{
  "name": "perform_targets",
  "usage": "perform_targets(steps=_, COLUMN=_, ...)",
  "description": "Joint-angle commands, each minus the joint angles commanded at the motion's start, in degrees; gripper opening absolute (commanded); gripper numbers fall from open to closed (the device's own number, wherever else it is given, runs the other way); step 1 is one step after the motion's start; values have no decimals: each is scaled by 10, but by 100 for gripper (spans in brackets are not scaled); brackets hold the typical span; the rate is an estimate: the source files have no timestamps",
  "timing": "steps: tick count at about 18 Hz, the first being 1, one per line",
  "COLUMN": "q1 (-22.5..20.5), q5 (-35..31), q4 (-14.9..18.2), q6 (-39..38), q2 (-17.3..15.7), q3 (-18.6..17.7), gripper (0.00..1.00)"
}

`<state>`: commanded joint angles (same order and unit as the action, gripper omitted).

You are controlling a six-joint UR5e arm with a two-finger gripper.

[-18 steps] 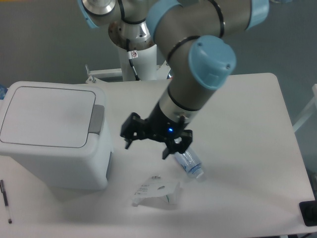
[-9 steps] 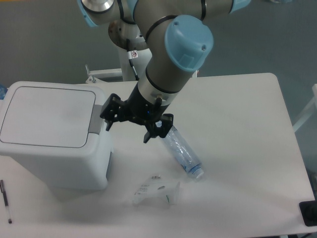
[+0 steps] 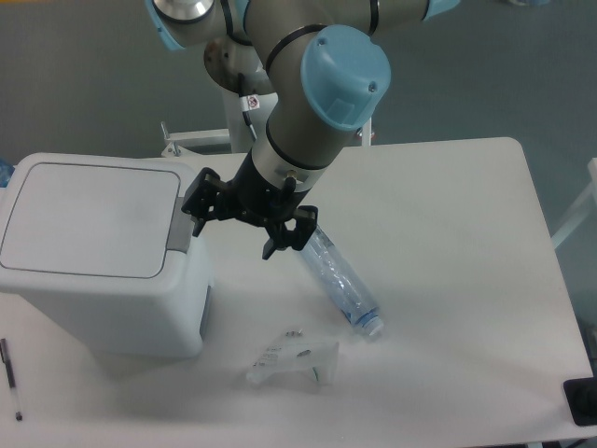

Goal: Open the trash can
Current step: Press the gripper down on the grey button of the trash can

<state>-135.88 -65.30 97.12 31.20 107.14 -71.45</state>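
Observation:
The trash can [image 3: 93, 257] is a large white boxy bin at the left of the table. Its flat lid [image 3: 89, 217] lies shut. A grey push-button tab [image 3: 179, 229] runs along the lid's right edge. My gripper [image 3: 233, 229] is open and empty, with one finger [image 3: 198, 213] just over the tab's upper end and the other finger [image 3: 280, 245] out to the right above the table. I cannot tell whether the finger touches the tab.
A clear plastic bottle [image 3: 340, 285] lies on the table right of the gripper. A crumpled clear wrapper [image 3: 291, 361] lies near the front. A pen [image 3: 10, 378] lies at the front left edge. A black object [image 3: 582, 401] sits at the front right corner.
The arm has swung left from above the bottle to the bin's right edge. The gripper stays open. The lid has not moved.

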Motion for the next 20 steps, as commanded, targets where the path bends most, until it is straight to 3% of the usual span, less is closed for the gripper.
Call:
perform_targets(steps=4, q1=1, q5=-1, q4=-2, q6=0, q2=-4, q3=-14, gripper=100)
perform_targets(steps=20, q1=7, q5=6, q4=-2, q6=-11, q2=-9, q3=-15, gripper=100)
